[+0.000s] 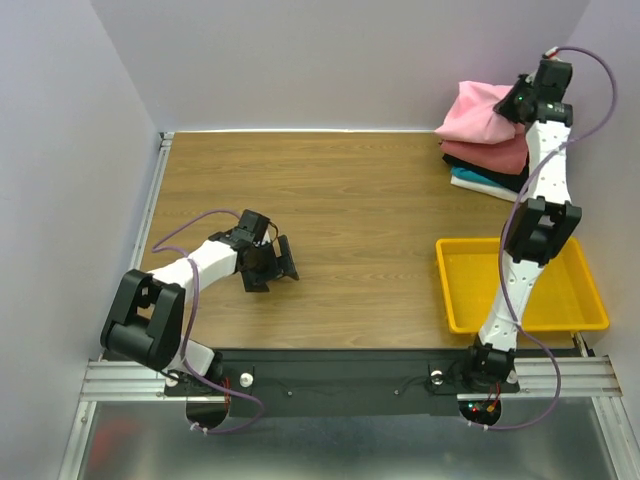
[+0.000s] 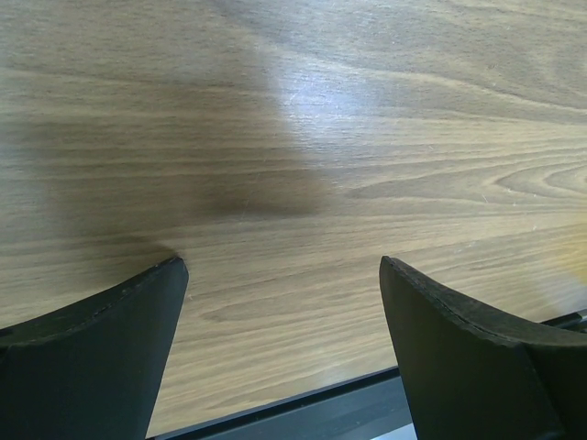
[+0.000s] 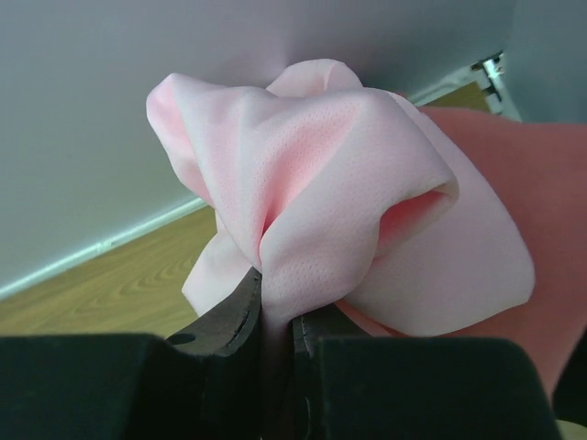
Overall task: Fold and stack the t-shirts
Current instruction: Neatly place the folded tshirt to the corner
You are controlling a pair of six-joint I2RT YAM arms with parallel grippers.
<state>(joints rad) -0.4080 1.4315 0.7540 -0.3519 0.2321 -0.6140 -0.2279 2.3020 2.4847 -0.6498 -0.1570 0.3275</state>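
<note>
A pile of t-shirts sits at the table's back right: a light pink t-shirt [image 1: 478,110] bunched on top, a dusty red one [image 1: 490,153], a black one [image 1: 492,172] and a teal one [image 1: 478,184] below. My right gripper [image 1: 512,100] is shut on a fold of the pink t-shirt [image 3: 321,183], which bulges above the fingers [image 3: 229,316]; the dusty red shirt [image 3: 550,238] shows behind it. My left gripper [image 1: 283,262] is open and empty, low over bare wood at the left [image 2: 280,266].
A yellow plastic tray [image 1: 455,285] stands at the front right, with the right arm reaching over it. A black strip runs along the table's near edge [image 2: 303,408]. Grey walls close the back and sides.
</note>
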